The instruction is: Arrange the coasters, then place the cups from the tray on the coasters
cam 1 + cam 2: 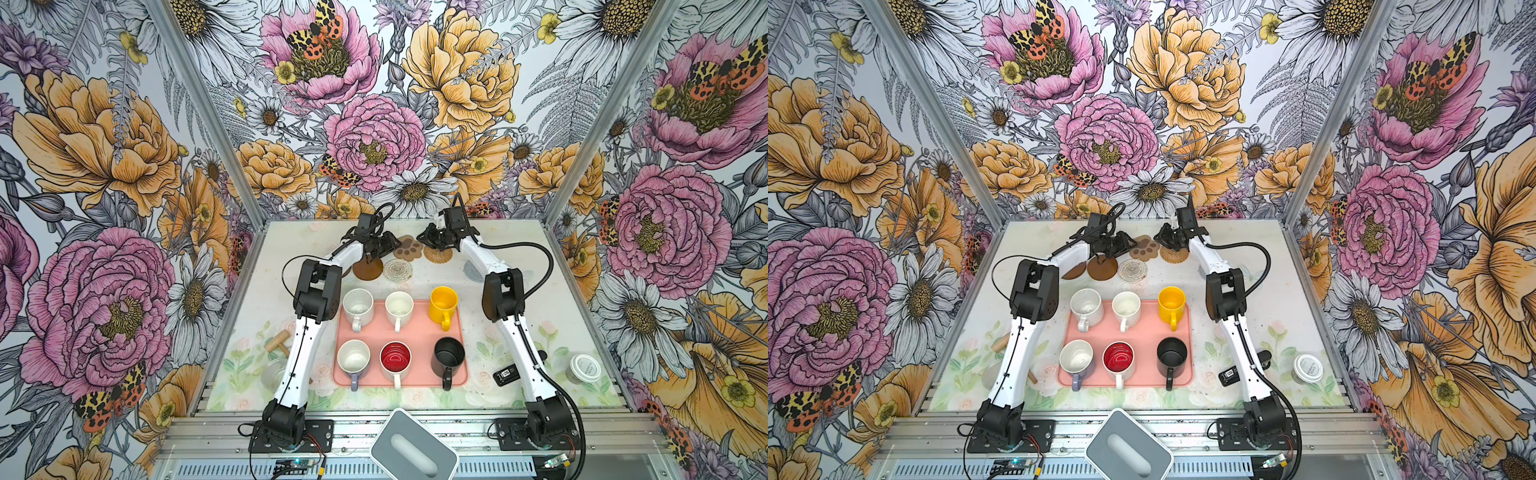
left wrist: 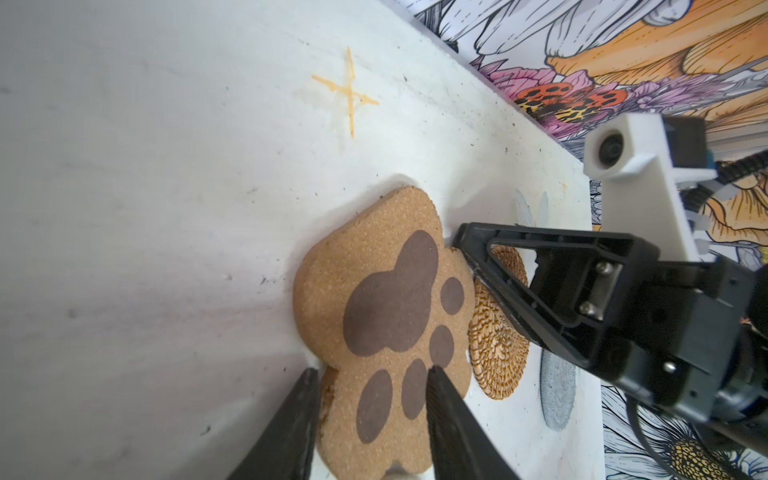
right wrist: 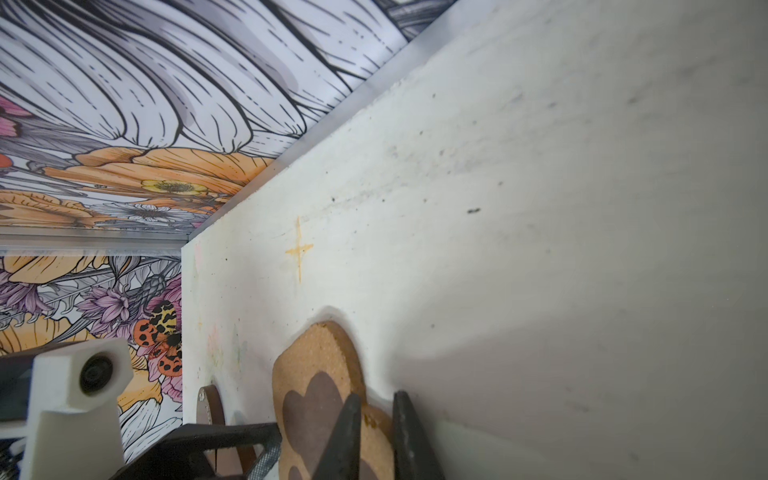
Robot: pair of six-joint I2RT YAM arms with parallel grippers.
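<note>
Reading the table as a clock with 6 at the arm bases, the tray (image 1: 422,326) lies just on the 6 side of centre. All six cups (image 1: 395,359) stand on it in two rows, handles turned toward 6. That they are untouched fits the order of the task: the coasters are not yet laid out.

Beyond the tray the coasters bunch in a short arc. A brown disc (image 1: 368,269) lies toward 11, with a second brown disc (image 1: 1073,272) beside it, half hidden by the left arm. The whitish woven round (image 1: 397,270) is at 12, the tan rattan round (image 1: 438,254) toward 1, and the grey-blue woven round (image 1: 473,271) toward 2, partly under the right arm. They sit too close together for cups to stand side by side, so spreading them looks like the step in hand.

Farthest out, at 12, both arms meet on the paw-print coaster (image 2: 386,311). Its shadow suggests it hangs slightly clear of the table. The right gripper (image 3: 376,395) has its fingers drawn close, pinching the rim on the 1 side, one finger over and one under. That is the only hold so thin a mat offers. The left gripper (image 2: 372,370) straddles the opposite edge half-spread; whether it presses cannot be told. It reads as a hand-over toward the right.
</note>
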